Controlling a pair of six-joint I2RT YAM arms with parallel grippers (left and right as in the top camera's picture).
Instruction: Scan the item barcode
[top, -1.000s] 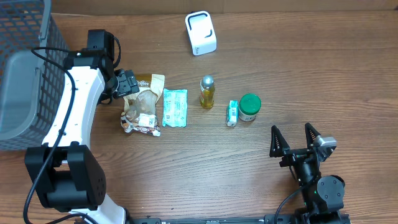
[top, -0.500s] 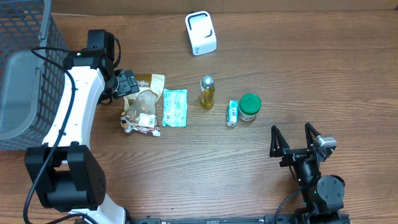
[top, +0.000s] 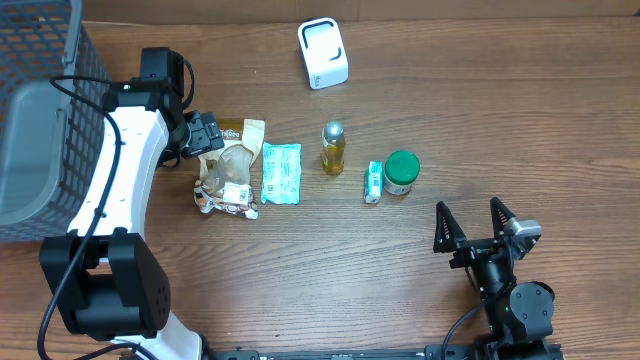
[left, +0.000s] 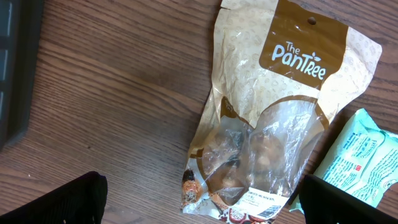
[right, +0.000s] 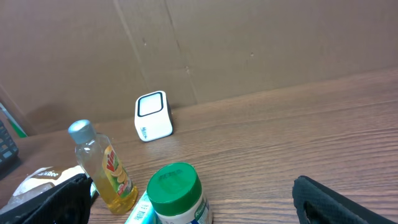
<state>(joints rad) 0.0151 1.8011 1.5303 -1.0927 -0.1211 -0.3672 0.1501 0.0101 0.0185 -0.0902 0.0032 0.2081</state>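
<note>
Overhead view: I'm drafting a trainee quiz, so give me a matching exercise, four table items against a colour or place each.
Items:
1 scanner
2 bottle
3 jar
4 snack bag

Descriptions:
A green lid
B tan, leftmost in the row
C white, alone at the far side
D yellow liquid, silver cap

Pairs: 1-C, 2-D, 3-A, 4-B
</note>
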